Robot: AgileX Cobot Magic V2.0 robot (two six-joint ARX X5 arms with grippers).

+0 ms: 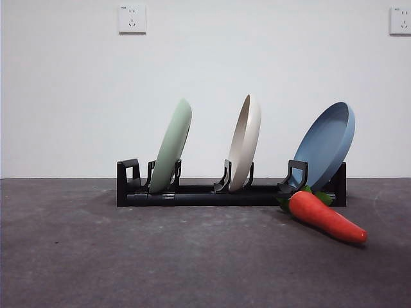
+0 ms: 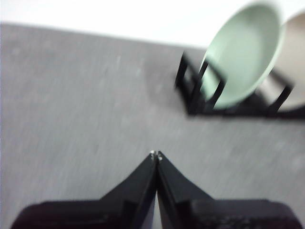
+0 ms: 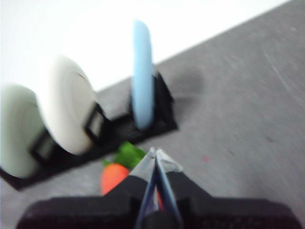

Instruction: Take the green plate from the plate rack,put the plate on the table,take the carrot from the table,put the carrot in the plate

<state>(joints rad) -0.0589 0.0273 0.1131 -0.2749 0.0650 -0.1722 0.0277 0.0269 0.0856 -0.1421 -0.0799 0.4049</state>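
The green plate (image 1: 172, 146) stands on edge in the left slot of the black plate rack (image 1: 212, 192); it also shows in the left wrist view (image 2: 243, 55) and the right wrist view (image 3: 16, 129). The carrot (image 1: 326, 217) lies on the table (image 1: 128, 256) in front of the rack's right end, leaves toward the rack. My left gripper (image 2: 156, 154) is shut and empty, above bare table away from the rack (image 2: 200, 95). My right gripper (image 3: 155, 152) is shut and empty, above the carrot (image 3: 114, 176). Neither arm shows in the front view.
A cream-white plate (image 1: 246, 142) stands in the rack's middle slot and a blue plate (image 1: 326, 144) leans in the right slot, just behind the carrot. A white wall with two sockets (image 1: 131, 19) is behind the table.
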